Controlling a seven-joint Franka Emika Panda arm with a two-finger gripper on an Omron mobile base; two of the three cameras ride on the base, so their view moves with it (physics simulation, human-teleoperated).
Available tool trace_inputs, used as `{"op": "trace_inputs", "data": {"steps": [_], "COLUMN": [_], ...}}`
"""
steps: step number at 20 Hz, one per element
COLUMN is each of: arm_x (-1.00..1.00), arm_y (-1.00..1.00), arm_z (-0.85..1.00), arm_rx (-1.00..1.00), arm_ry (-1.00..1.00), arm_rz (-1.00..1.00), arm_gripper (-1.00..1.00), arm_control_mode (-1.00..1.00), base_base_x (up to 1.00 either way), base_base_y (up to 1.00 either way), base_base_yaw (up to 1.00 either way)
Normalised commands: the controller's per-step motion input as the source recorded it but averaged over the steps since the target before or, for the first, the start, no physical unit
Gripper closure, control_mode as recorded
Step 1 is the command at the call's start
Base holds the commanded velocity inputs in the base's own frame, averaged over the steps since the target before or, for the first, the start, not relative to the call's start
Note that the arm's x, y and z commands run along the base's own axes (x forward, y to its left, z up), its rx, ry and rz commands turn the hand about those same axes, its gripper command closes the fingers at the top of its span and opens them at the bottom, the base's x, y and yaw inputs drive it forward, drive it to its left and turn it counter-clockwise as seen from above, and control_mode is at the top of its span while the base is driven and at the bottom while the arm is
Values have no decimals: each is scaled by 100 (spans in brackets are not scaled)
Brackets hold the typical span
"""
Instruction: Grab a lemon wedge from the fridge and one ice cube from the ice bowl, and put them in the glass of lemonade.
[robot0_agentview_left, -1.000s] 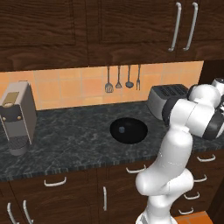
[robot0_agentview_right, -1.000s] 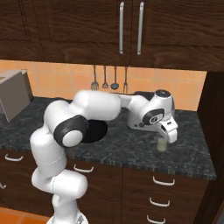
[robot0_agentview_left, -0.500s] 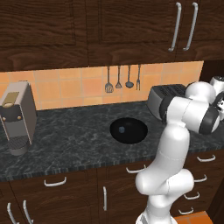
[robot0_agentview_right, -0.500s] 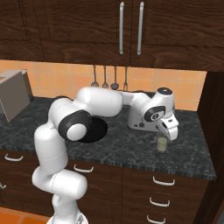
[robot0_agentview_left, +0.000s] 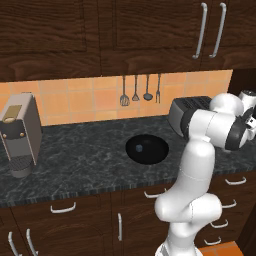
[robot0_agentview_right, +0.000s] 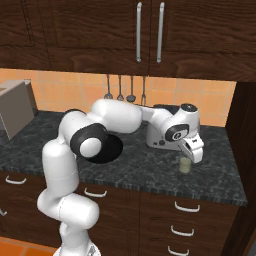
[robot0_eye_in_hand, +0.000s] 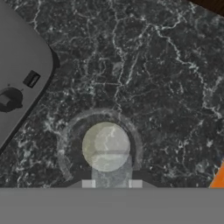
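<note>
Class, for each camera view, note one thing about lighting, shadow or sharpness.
Left base view: soft even light, a faint highlight inside the ice bowl. Right base view: the glass of lemonade looks small and blurry. Hand view: a ring-shaped shadow surrounds the glass on coarse, blocky counter texture.

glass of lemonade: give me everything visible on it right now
The glass of lemonade is a small clear tumbler of pale yellow-green liquid, standing upright on the dark speckled counter, in front and right of the silver toaster and apart from it. From above it shows a round rim. The hand hangs just above it.
</note>
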Motion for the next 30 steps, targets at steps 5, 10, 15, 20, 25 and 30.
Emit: {"op": "trace_inputs", "data": {"steps": [5, 10, 15, 20, 25, 30], "arm_x": [0, 14, 22, 6, 3, 0], "arm_y": [17, 11, 0, -22, -5, 0], "arm_z": [0, 0, 0, -1, -12, -8], "arm_rx": [-1, 0, 0, 0, 0, 0], "arm_ry": [0, 1, 1, 0, 0, 0], "arm_rz": [-3, -4, -2, 0, 0, -2], "arm_gripper": [100, 100, 100, 100, 100, -100], "arm_control_mode": [-100, -100, -100, -100, -100, -100], "base_base_x": [0, 0, 0, 0, 0, 0], "base_base_y": [0, 0, 0, 0, 0, 0], "base_base_yaw": [0, 0, 0, 0, 0, 0]}}
